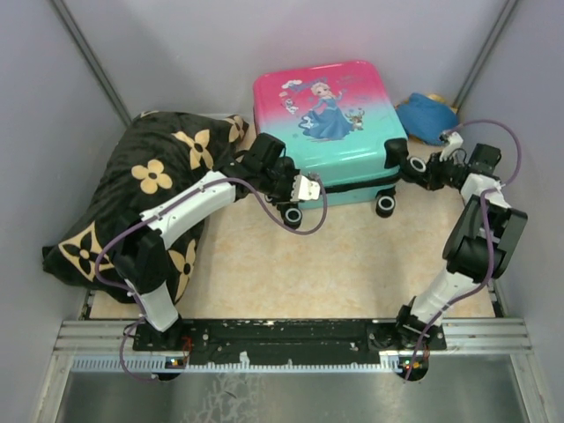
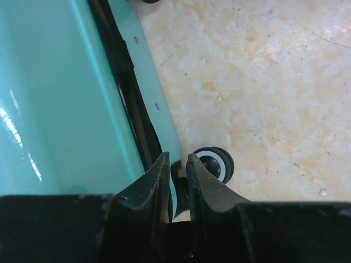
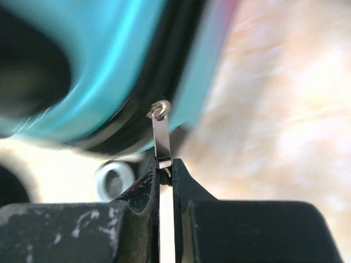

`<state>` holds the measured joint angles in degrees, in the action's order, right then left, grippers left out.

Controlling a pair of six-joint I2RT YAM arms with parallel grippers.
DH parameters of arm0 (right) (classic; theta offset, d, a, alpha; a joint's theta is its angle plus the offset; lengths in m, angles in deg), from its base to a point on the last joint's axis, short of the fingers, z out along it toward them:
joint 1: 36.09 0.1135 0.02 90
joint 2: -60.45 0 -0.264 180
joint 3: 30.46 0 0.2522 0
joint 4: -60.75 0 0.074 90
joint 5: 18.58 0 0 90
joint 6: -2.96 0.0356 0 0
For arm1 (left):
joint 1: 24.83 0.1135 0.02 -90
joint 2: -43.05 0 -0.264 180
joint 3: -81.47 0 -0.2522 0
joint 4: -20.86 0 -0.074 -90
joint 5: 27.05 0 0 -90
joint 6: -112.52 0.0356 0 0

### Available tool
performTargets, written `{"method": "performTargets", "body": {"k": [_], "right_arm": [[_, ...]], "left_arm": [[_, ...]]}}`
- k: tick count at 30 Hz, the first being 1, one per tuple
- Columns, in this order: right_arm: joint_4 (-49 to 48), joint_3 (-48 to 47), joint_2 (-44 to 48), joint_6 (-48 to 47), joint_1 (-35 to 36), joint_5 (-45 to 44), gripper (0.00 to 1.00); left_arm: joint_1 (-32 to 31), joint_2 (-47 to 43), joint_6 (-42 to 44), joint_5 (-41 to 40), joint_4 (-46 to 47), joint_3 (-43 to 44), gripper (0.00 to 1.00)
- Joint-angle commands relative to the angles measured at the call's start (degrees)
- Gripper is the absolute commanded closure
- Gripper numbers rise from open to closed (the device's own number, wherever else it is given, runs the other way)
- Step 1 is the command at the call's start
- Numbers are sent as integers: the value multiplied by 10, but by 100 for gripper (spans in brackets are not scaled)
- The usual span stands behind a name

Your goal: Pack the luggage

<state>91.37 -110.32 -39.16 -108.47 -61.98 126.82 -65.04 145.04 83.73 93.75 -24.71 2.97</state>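
Luggage (image 1: 328, 123): closed, lying flat at mid far edge of tabletop (image 1: 352, 264), printed shell up, wheels toward near edge.

L gripper (image 2: 175, 160): at luggage's near-left corner. Tips are on black zip seam (image 2: 129, 93), just beside a wheel (image 2: 216, 163). Fingers nearly together w/ narrow gap; cannot tell if anything is pinched.

R gripper (image 3: 165, 166): at near-right corner. Fingers are clamped on metal zip pull (image 3: 160, 134), w/ pull's ring end at the seam.

Blanket (image 1: 150, 194): black w/ tan flowers, heaped along left edge, just beside luggage.

Blue cloth item (image 1: 426, 116): far-right corner, near luggage.
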Motion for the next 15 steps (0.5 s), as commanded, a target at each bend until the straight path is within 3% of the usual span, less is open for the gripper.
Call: {"method": "performTargets", "body": {"k": [1, 6, 15], "right_arm": [[-143, -117, -58, -1, -21, -140, 100], [-173, -181, -119, 71, -4, -114, 100], [-162, -268, -186, 76, 31, -83, 100]], "left_arm": [[70, 8, 1, -120, -122, -34, 76], [71, 20, -1, -125, -123, -32, 77], [77, 30, -7, -133, -138, -24, 77]]}}
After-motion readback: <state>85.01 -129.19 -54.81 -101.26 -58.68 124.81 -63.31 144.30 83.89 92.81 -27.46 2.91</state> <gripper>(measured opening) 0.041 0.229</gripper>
